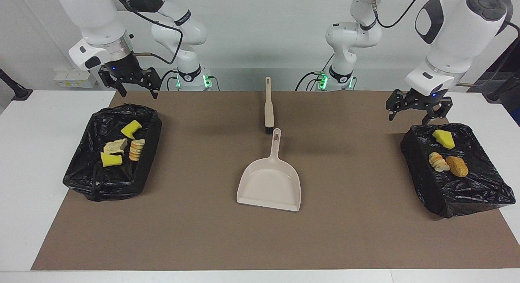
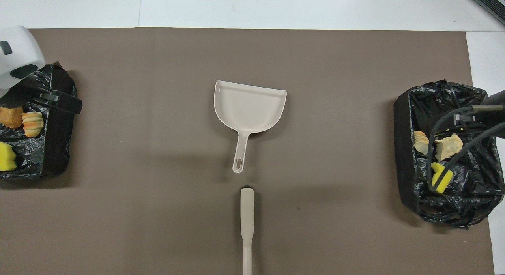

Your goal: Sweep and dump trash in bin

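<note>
Two bins, black-lined: one [image 1: 111, 153] at right arm's end, one [image 1: 455, 169] at left arm's end. Seven trash pieces, all binned — four at right arm's end: two yellow sponges [image 1: 131, 129] [image 1: 110, 159], one tan lump [image 1: 115, 146], one sliced piece [image 1: 137, 149]. Three at left arm's end: one sponge [image 1: 443, 138], one sliced piece [image 1: 438, 161], one brown roll [image 1: 457, 166]. One dustpan [image 1: 269, 181] mid-mat, one brush [image 1: 268, 108] just beside its handle tip, nearer robots. Left gripper [image 1: 418, 106] open, empty, over its bin's edge. Right gripper [image 1: 129, 81] open, empty, over its bin.
</note>
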`<state>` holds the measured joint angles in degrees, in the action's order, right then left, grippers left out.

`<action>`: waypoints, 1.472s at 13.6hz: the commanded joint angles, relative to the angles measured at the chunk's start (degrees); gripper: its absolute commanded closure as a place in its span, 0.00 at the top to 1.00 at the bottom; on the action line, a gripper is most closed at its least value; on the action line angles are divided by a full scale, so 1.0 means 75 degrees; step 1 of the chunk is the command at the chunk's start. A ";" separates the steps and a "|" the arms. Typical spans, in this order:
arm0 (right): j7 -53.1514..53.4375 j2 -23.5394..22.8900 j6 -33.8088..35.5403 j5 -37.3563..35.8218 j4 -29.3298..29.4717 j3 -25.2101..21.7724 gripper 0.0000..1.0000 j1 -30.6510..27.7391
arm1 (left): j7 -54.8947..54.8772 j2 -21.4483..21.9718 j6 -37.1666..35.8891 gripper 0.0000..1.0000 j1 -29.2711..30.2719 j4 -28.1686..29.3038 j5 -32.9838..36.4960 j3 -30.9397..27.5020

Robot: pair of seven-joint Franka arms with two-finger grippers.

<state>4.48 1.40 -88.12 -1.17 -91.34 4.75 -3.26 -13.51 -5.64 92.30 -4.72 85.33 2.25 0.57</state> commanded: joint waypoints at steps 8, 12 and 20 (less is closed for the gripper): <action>0.0107 0.0177 -0.0005 0.0074 -0.0232 -0.0012 1.00 -0.0163 | -0.0249 0.0260 -0.0271 1.00 0.0079 -0.0021 -0.0160 0.0064; 0.0094 0.0177 -0.0005 0.0074 -0.0232 -0.0059 1.00 -0.0198 | -0.0249 0.0260 -0.0283 1.00 0.0079 -0.0033 -0.0160 0.0064; 0.0095 0.0200 -0.0017 0.0121 -0.0278 -0.0059 1.00 -0.0198 | -0.0261 0.0237 -0.0598 1.00 0.0079 -0.0150 -0.0194 0.0053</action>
<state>4.48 2.13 -88.83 -1.14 -92.94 4.05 -4.13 -14.58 -4.30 90.35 -4.52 84.97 2.00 1.00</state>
